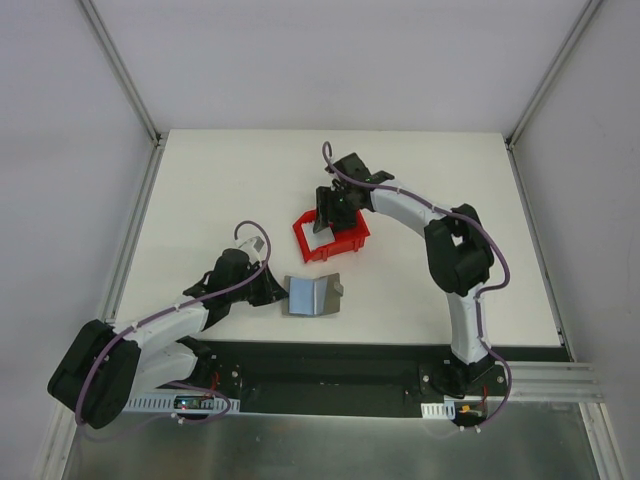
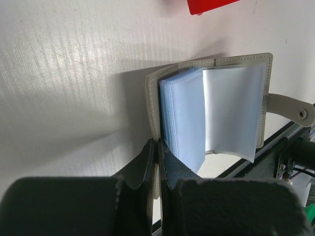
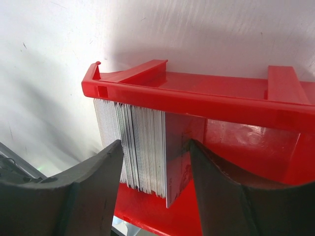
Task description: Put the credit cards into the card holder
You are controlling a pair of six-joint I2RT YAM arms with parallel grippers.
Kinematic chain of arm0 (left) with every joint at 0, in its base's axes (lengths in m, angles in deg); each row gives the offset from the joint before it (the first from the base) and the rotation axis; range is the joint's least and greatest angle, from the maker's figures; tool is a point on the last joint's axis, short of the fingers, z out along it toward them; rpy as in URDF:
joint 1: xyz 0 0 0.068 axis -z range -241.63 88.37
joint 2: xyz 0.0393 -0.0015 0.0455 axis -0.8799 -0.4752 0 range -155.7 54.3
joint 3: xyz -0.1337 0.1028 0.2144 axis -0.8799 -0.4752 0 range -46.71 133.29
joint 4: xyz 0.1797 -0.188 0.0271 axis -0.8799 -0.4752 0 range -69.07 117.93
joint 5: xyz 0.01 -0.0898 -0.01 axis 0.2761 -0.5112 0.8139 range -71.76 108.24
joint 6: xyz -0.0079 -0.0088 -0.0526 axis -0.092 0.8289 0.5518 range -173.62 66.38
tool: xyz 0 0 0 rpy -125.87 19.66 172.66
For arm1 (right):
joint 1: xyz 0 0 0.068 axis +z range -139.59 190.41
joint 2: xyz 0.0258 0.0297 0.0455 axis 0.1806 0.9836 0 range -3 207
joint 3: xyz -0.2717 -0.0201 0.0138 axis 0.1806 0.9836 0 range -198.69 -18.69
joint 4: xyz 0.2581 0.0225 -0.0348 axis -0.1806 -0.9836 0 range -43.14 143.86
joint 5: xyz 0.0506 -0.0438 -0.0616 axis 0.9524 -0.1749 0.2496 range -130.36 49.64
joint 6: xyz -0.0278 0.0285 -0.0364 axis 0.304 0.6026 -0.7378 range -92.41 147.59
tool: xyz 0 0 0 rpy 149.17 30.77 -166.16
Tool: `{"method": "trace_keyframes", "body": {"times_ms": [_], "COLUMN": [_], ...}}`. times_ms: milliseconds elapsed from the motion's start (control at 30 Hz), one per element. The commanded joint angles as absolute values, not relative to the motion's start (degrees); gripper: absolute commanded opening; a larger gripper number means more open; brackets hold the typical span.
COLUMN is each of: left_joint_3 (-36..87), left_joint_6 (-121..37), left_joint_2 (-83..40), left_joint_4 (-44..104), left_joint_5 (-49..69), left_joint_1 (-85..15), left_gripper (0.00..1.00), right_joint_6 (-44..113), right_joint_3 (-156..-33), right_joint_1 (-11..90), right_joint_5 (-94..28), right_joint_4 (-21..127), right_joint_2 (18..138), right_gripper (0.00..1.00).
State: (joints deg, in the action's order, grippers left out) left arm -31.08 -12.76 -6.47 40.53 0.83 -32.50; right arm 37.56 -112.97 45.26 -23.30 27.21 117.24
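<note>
Credit cards [image 3: 142, 128] stand on edge, stacked in the red bin [image 3: 197, 96] just beyond the card holder [image 2: 231, 108]. Has the right gripper [image 3: 155, 145] got them?

— Not clearly. Its fingers are spread either side of several cards. I'd shift to isolate the outermost one, pinch its top edge, then lift straight up.

— And the holder?

— Lying open on the table, on the bin's near side, with the left gripper [image 2: 157, 152] pressed together on its cover edge. That clamp should stay firm so the sleeves stay exposed.
</note>
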Motion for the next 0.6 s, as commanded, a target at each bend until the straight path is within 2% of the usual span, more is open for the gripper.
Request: {"method": "trace_keyframes", "body": {"times_ms": [0,233,300,567], "left_joint_3": [-29.05,-28.79,-28.78,-28.87], "left_joint_6": [-14.25,-14.33,-14.42,-14.33], "left_joint_2": [-7.22,-8.01,-8.01,-8.19], "left_joint_4": [41.12,41.38,41.47,41.47], "left_joint_5": [0.83,0.39,0.48,0.31], "left_joint_1": [-32.80,-32.80,-32.80,-32.80], "left_gripper": [0.00,0.00,0.00,0.00], "right_joint_6": [37.25,37.17,37.17,37.17], "right_joint_3": [-113.26,-113.08,-112.99,-112.99], "right_joint_1": [45.39,45.12,45.03,44.68], "right_joint_5": [-21.91,-22.08,-21.91,-22.34], "right_joint_4": [28.02,27.84,27.84,27.67], "right_joint_2": [112.31,111.78,111.70,111.43], "right_gripper": [0.58,0.49,0.41,0.25]}}
